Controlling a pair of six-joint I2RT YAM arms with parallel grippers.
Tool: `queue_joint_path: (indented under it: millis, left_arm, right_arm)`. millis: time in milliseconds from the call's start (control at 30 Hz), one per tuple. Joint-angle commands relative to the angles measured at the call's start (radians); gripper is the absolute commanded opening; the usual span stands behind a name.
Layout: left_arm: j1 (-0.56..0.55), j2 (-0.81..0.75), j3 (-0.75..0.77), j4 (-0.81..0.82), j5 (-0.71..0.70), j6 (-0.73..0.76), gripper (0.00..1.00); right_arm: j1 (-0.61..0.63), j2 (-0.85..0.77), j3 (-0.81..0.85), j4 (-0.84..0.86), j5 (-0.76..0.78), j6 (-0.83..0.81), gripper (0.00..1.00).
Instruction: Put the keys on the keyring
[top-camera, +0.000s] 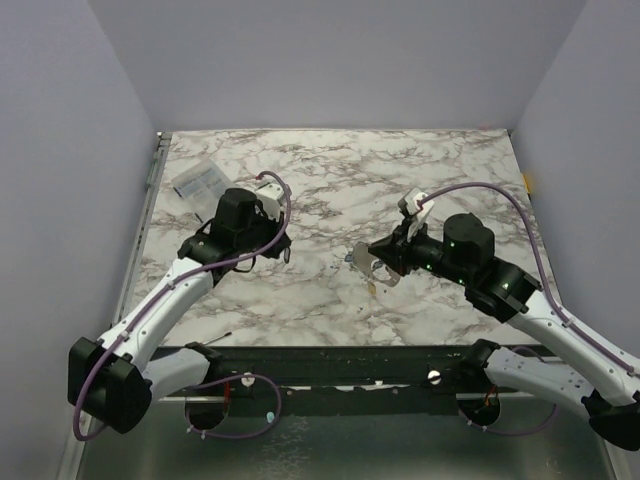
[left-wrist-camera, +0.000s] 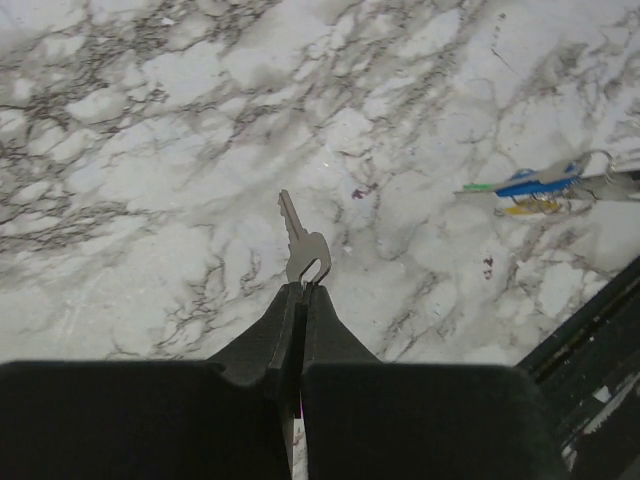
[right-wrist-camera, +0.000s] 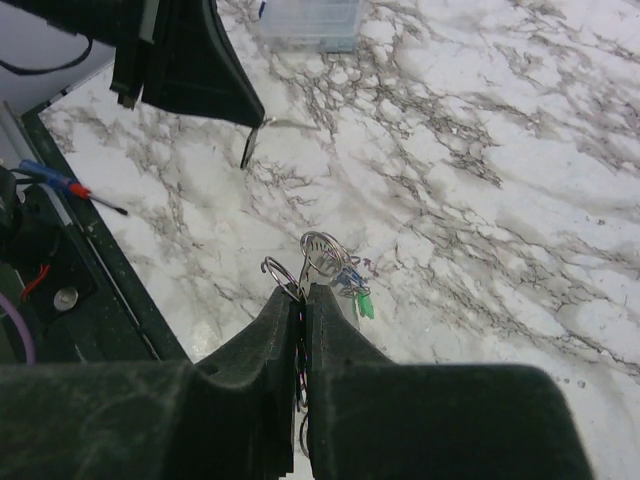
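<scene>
Your left claw (left-wrist-camera: 303, 292) is pinched shut on the head of a plain silver metal key (left-wrist-camera: 298, 235), its blade pointing away over the marble table (left-wrist-camera: 120, 120). Your right claw (right-wrist-camera: 300, 296) is clamped narrow on the silver wire keyring (right-wrist-camera: 276, 270), which carries the green-headed and blue-headed keys (right-wrist-camera: 363, 302). Bring the key's hole slowly to the ring's split end, and keep the ring steady.

One left claw (left-wrist-camera: 303, 288), one right claw (right-wrist-camera: 303, 291), one silver key (left-wrist-camera: 303, 245), one keyring (right-wrist-camera: 272, 266), one clear packet (top-camera: 197, 181).
</scene>
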Motion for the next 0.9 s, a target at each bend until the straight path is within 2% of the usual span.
queue_joint_path:
  millis: [0,100,167,233,400,533,667,867]
  left_arm:
    - [-0.065,-0.038,-0.043,0.028,0.062,0.009,0.0]
    - [-0.072,-0.014,-0.076,0.021,-0.186,-0.008,0.0]
    - [-0.073,0.027,-0.09,0.04,-0.278,-0.07,0.0]
    - [-0.092,0.071,-0.115,0.09,-0.296,-0.115,0.0]
    - [-0.197,0.165,-0.163,0.174,-0.495,-0.17,0.0]
    - [-0.253,0.241,-0.184,0.195,-0.605,-0.228,0.07]
    - [-0.273,0.286,-0.224,0.222,-0.612,-0.292,0.13]
    - [-0.287,0.289,-0.266,0.255,-0.577,-0.336,0.3]
  right_arm:
    - [0.005,0.002,0.05,0.017,0.033,-0.034,0.01]
    - [0.004,0.006,0.048,0.015,0.031,-0.037,0.01]
    - [0.004,0.009,0.042,0.016,0.027,-0.037,0.01]
    - [0.004,0.007,0.033,0.017,0.027,-0.036,0.01]
    - [0.005,-0.006,0.011,0.01,0.032,-0.028,0.01]
    - [0.004,-0.02,-0.004,0.002,0.038,-0.03,0.01]
    - [0.004,-0.03,-0.013,0.0,0.035,-0.028,0.01]
    - [0.004,-0.035,-0.011,-0.014,0.031,-0.037,0.01]
